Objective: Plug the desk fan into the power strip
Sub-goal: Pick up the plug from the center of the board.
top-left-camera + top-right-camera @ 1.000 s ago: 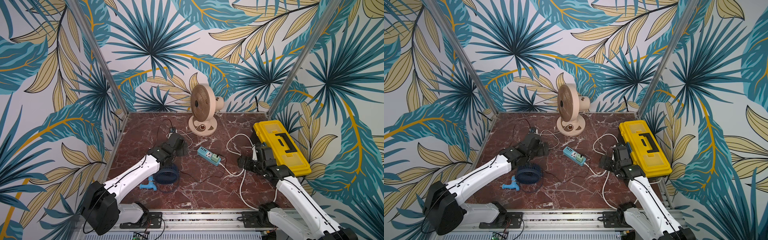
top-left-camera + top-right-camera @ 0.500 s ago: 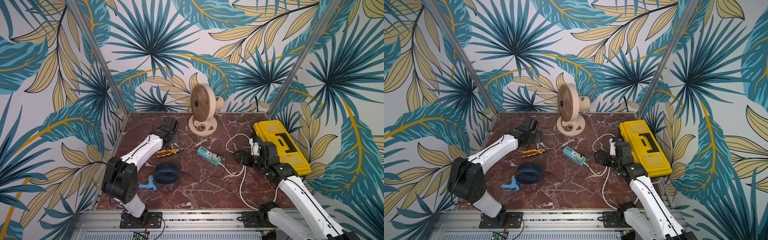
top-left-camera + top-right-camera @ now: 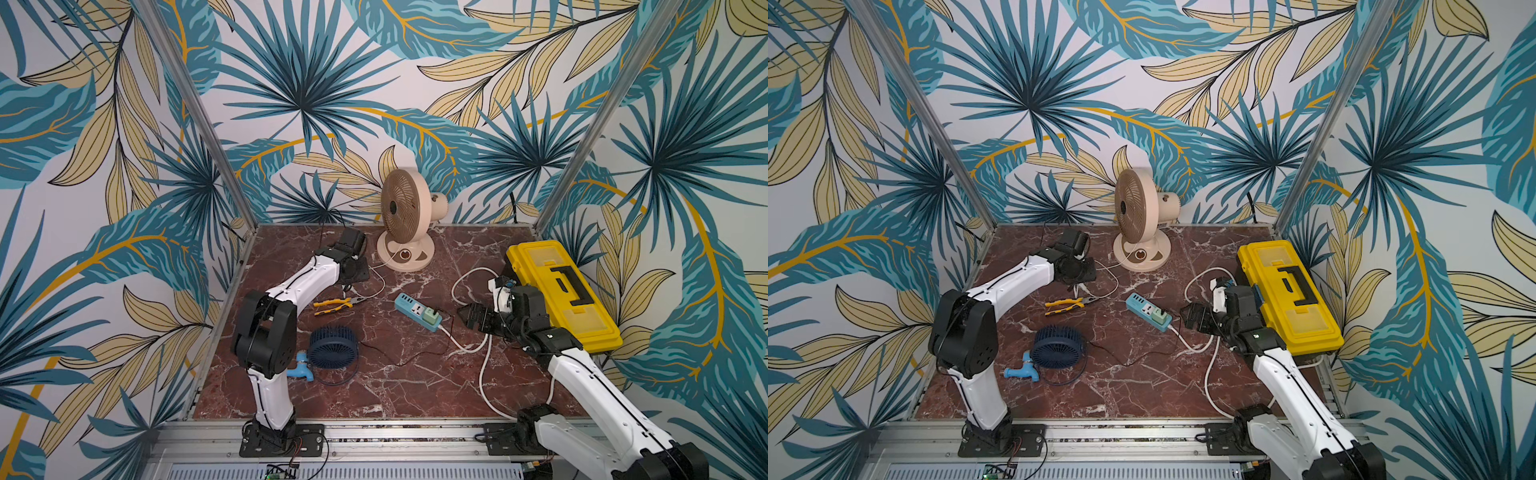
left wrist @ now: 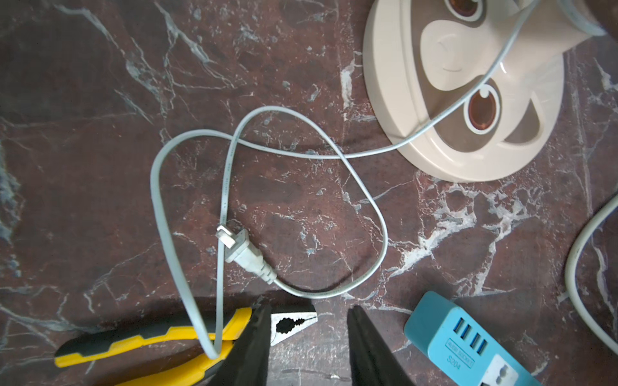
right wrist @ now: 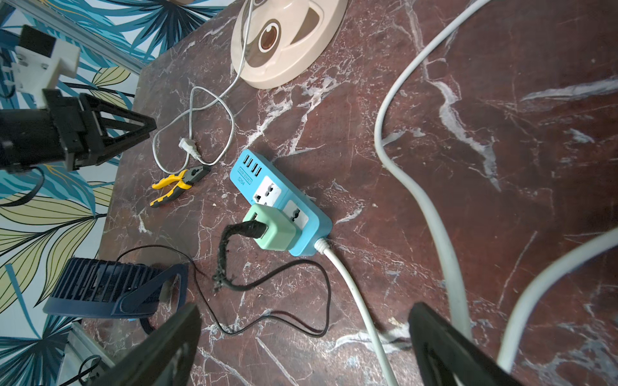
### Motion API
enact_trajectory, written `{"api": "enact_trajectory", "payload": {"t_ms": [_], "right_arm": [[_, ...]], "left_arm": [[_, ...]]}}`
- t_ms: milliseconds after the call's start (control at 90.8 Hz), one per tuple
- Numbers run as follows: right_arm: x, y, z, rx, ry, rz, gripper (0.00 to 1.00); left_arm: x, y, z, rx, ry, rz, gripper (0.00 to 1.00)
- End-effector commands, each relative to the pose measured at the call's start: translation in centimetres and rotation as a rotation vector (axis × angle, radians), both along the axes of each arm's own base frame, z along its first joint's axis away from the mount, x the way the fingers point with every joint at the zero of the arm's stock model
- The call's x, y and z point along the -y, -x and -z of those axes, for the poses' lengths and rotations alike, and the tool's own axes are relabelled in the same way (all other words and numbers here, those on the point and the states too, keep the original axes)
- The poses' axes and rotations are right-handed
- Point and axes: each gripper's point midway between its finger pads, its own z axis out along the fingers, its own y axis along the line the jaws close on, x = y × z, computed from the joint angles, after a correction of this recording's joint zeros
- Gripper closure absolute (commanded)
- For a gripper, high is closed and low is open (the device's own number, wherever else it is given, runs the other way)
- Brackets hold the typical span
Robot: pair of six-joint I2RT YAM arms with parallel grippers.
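Observation:
The beige desk fan (image 3: 405,216) stands at the back of the marble table in both top views. Its thin grey cord loops on the table and ends in a two-prong plug (image 4: 240,249) lying loose. My left gripper (image 4: 309,334) hovers just short of that plug, jaws partly apart with nothing between them, over the pliers' nose. The light-blue power strip (image 3: 417,311) lies mid-table with a green adapter (image 5: 272,230) plugged into it. My right gripper (image 5: 306,334) stands wide open to the right of the strip, above its cords.
Yellow-handled pliers (image 3: 336,305) lie under the fan's cord. A navy small fan (image 3: 334,347) and a blue tap-shaped piece (image 3: 301,370) sit front left. A yellow toolbox (image 3: 561,291) fills the right side. The strip's thick white cord (image 3: 482,353) snakes toward the front.
My left arm swung from the table's middle back toward the fan's cord, uncovering the pliers, and its jaws narrowed. My right gripper shifted slightly and stayed wide open.

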Motion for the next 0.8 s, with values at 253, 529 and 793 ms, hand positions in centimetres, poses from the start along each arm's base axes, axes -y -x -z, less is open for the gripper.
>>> {"api": "enact_trajectory", "payload": {"t_ms": [253, 529, 793], "right_arm": [[-1.6, 0.8, -0.1, 0.041, -0.043, -0.111, 0.03], [-1.7, 1.1, -0.6, 0.065, -0.046, -0.126, 0.09], [-1.7, 1.4, -0.9, 0.074, -0.046, -0.130, 0.12]], "left_arm": [[-3.2, -1.5, 3.3, -0.138, 0.052, -0.199, 0.44], [-2.8, -2.2, 4.7, -0.211, 0.135, -0.320, 0.49], [-2.7, -2.0, 5.0, -0.241, 0.170, -0.372, 0.57]]}}
